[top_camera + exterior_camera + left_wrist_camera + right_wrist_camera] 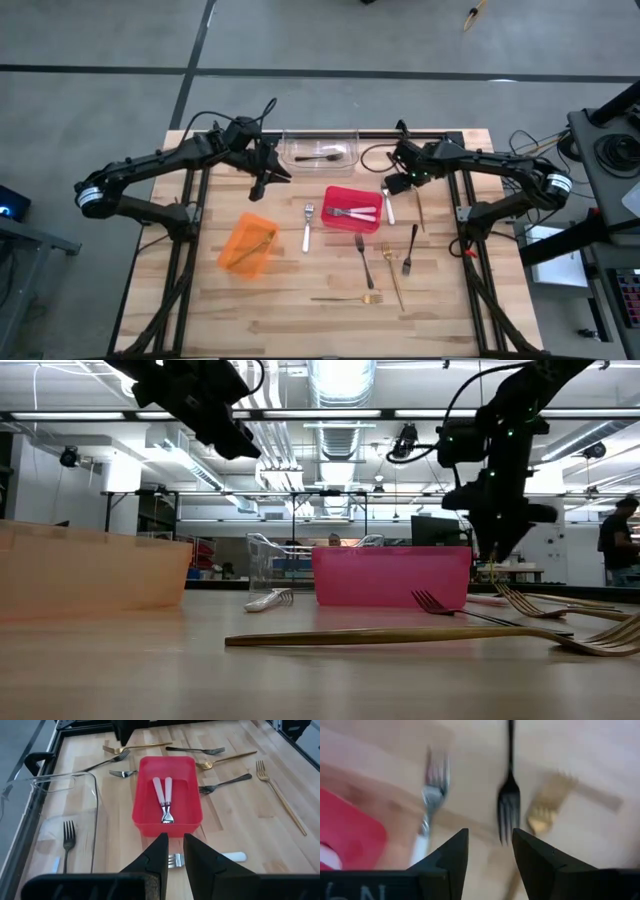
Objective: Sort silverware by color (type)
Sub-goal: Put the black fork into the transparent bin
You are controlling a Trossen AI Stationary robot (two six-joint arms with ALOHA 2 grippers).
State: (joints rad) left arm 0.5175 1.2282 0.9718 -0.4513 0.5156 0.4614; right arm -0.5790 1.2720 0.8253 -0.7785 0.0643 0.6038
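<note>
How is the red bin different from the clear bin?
The red bin is solid coloured; the clear bin is see-through. The red bin holds two white-handled forks lying side by side; the clear bin holds one dark fork. The red bin sits mid-table; the clear bin sits at the table's far edge. Both are open plastic boxes with forks inside.
</note>
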